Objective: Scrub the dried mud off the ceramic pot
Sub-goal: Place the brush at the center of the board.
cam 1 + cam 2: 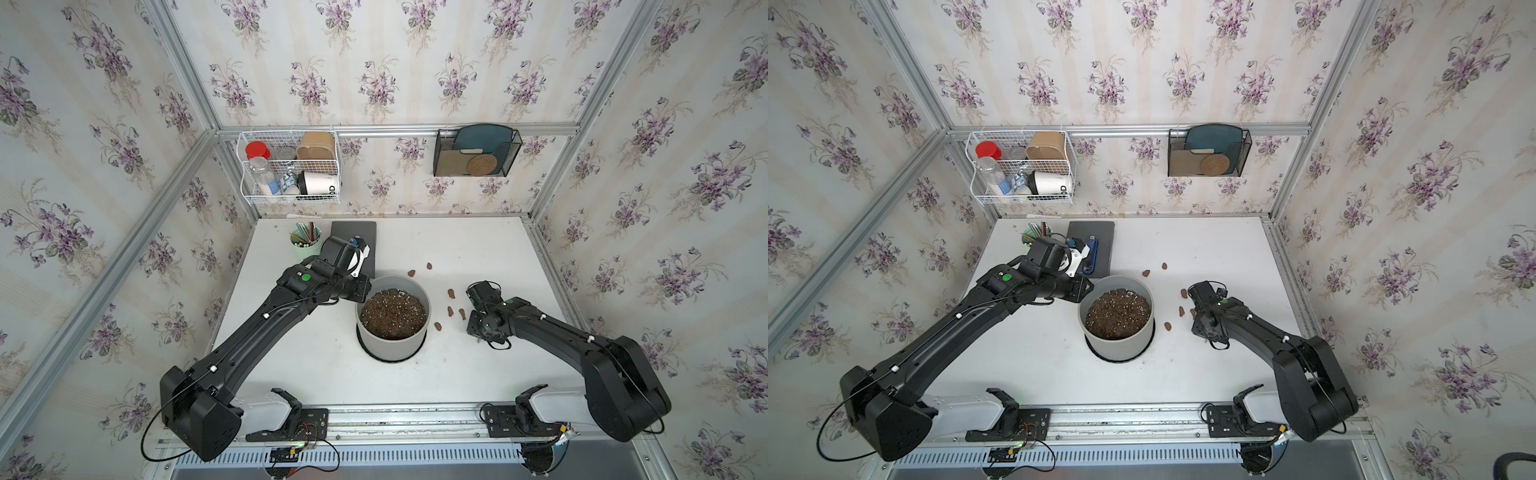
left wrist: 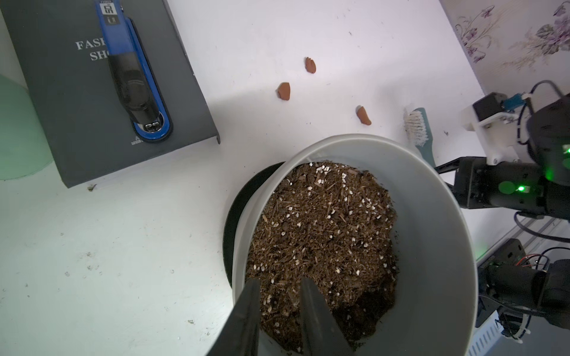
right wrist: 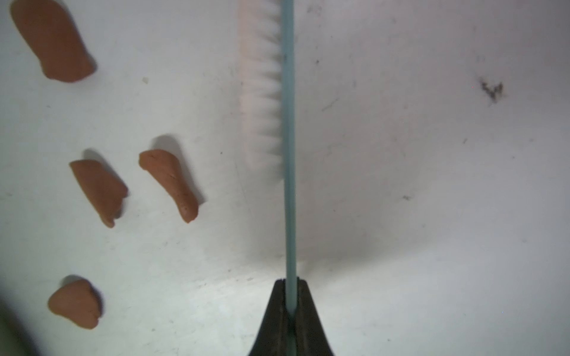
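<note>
Both top views show one ceramic pot (image 1: 390, 349) upright on its dark saucer (image 2: 229, 222) about mid-table, filled with speckled soil (image 1: 392, 313). Six pieces of dried mud (image 1: 451, 293) lie loose on the white table (image 1: 457, 382). All are to the right of the pot: two are toward the far side and four are scattered between the pot and the right arm.

The left gripper (image 2: 280, 282) hangs over the pot's far-left rim. Its jaws are parted a little, with soil showing in the gap. One finger lies across the rim; whether it touches I cannot tell.

The right gripper (image 3: 291, 282) is low over the table, right of the pot. It is clamped on the thin teal handle of one brush (image 3: 288, 185), whose white bristles face the mud.

Just beyond the pot's far-left rim lies one dark book (image 1: 353, 232) with one blue stapler (image 2: 135, 77) on it. One mint pencil cup (image 1: 306, 245) stands to the left of the book.

On the far wall hang one wire basket (image 1: 291, 166) and one mesh holder (image 1: 476, 153).

Bare table spreads along the near side and in the far-right corner.
</note>
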`<state>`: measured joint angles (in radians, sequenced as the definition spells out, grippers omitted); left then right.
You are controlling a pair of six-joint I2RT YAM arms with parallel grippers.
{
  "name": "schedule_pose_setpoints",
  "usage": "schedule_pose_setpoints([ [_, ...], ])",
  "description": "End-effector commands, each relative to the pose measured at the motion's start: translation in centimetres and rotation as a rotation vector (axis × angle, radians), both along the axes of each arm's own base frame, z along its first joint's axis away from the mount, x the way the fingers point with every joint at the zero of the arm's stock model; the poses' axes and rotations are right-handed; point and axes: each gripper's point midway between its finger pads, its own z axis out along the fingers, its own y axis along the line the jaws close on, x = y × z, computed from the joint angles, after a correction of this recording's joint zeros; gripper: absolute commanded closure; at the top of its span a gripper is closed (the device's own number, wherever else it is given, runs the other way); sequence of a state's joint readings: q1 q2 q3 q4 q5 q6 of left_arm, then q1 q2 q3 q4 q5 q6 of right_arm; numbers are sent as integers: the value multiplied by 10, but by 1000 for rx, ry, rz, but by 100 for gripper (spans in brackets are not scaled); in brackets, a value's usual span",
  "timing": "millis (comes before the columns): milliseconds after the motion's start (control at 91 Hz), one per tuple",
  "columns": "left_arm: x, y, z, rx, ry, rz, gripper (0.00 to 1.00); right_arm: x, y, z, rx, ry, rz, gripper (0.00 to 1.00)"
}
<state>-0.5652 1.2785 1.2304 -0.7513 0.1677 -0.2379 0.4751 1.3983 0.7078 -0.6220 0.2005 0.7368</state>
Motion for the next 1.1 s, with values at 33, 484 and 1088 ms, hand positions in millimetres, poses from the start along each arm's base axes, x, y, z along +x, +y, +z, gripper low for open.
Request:
schedule_pose_setpoints([
  [33, 9, 4, 19, -48, -83, 63, 77, -33, -23, -4, -250, 169, 5, 100],
  [484, -7, 22, 7, -88, -121, 127, 78, -27, -7, -14, -456, 250, 131, 99],
  [1088, -8, 32, 19, -53, -144, 148, 74, -23, 18, 6, -365, 141, 148, 50],
])
